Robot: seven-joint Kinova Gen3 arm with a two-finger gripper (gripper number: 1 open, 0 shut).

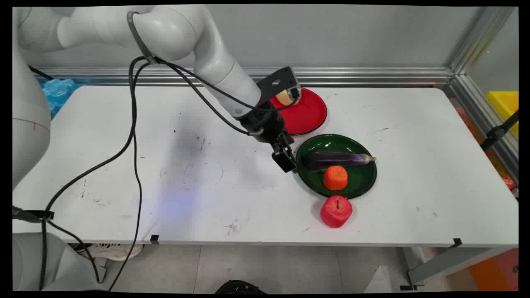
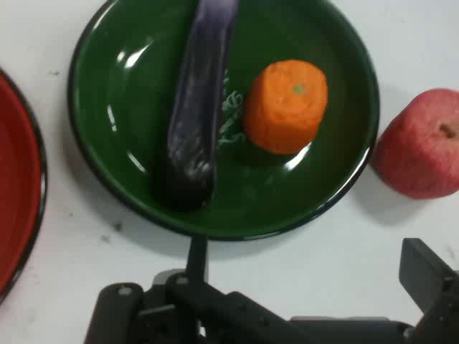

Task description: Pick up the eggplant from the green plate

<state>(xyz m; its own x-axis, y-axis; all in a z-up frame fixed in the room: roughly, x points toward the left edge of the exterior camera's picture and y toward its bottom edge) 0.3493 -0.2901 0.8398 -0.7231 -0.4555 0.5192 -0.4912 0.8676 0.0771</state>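
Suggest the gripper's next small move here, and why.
Probably ease the black two-finger gripper over the round dark-green plate toward the near end of the long purple eggplant. The gripper hangs open and empty outside the plate's rim, the eggplant is the nearest thing, and the orange toy fruit lies beside it.

Two plates are set on the table [image 1: 124, 174], right of centre. The rear plate [image 1: 308, 114] lies near the wall, and a small food item [image 1: 285, 97], partly hidden by the arm, rests on its rear left part. The front plate [image 1: 360, 182] is placed just before and right of it, apart from it. An aubergine [image 1: 337, 159] is laid across the front plate. An orange [image 1: 335, 177] is positioned on the same plate, just before the aubergine. An apple [image 1: 336, 211] is located on the table just before the front plate. The gripper [image 1: 286, 161] is positioned at the front plate's left rim.
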